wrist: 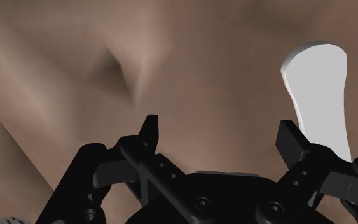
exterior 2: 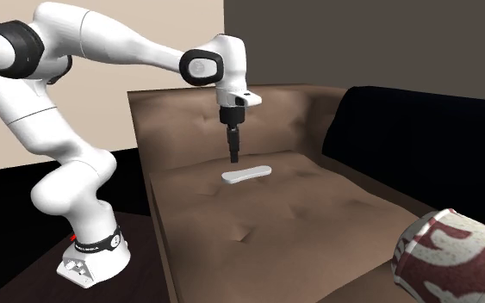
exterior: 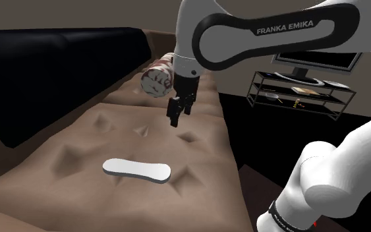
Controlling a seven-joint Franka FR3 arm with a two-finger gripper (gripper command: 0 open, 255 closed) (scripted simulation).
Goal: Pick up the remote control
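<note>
**Off to One Side of the Remote: Risk of Closing on Nothing**

Holding nothing in the gripper (exterior: 175, 122): both fingers spread apart, with only brown upholstery between them. Hanging above the seat of the sofa (exterior: 65, 142), clear of its surface. Looking for the remote (exterior: 136, 170)? Lying flat on that same seat, white and slim, not touched by anything. In the wrist view, sitting outside the span of the fingers, just beyond one of them and not between.

Likely to go wrong in a few ways:

- Dropping straight down from here probably means pinching bare cushion, or landing one fingertip on top of the remote and pressing it into the soft seat.
- Could tip or skid sideways if struck on one edge, being so thin and resting on padding that gives.
- Hard to get under: so low a profile calls for pushing the fingertips slightly into the upholstery, and stopping short may mean sliding off the rounded top.
- Closing along the length instead of across the narrow width would probably not fit between the fingers.

No trouble expected from the patterned pillow (exterior: 156, 80), well apart at the far end of the seat.
</note>
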